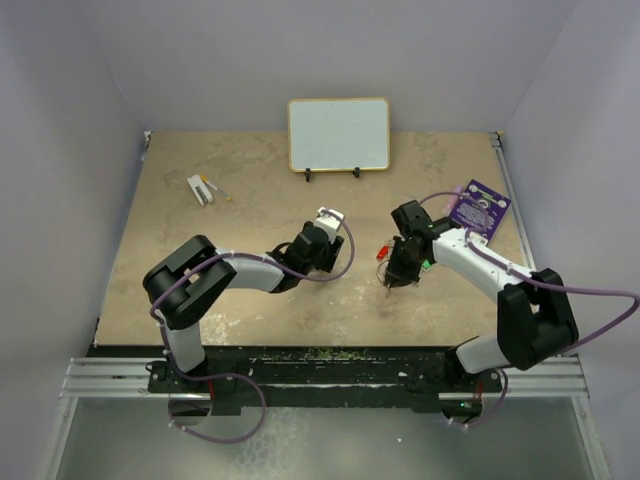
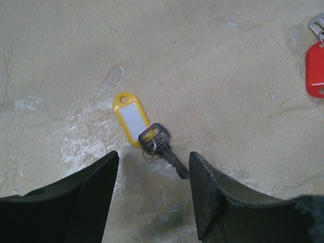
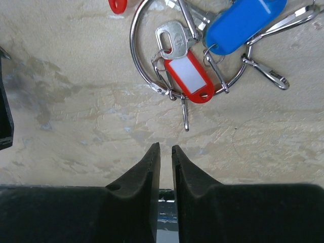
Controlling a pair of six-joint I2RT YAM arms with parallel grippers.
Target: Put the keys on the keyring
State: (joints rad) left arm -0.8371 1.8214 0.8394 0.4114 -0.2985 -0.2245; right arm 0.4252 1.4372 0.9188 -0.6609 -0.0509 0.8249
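In the left wrist view a silver key (image 2: 163,147) with a yellow tag (image 2: 130,119) lies flat on the table. My left gripper (image 2: 154,164) is open just short of it, one finger on each side of the key's blade, touching nothing. In the right wrist view the silver keyring (image 3: 132,54) lies on the table with a red-tagged key (image 3: 188,76), a blue tag (image 3: 243,23) and metal clips (image 3: 266,73) on or against it. My right gripper (image 3: 166,149) is slightly open and empty, a little short of the ring. From above, the left gripper (image 1: 322,240) and the right gripper (image 1: 392,278) are mid-table.
A second red tag (image 2: 315,76) lies at the right edge of the left wrist view. A small whiteboard (image 1: 338,133) stands at the back. A purple card (image 1: 478,205) lies at the right, and small white objects (image 1: 200,188) at the back left.
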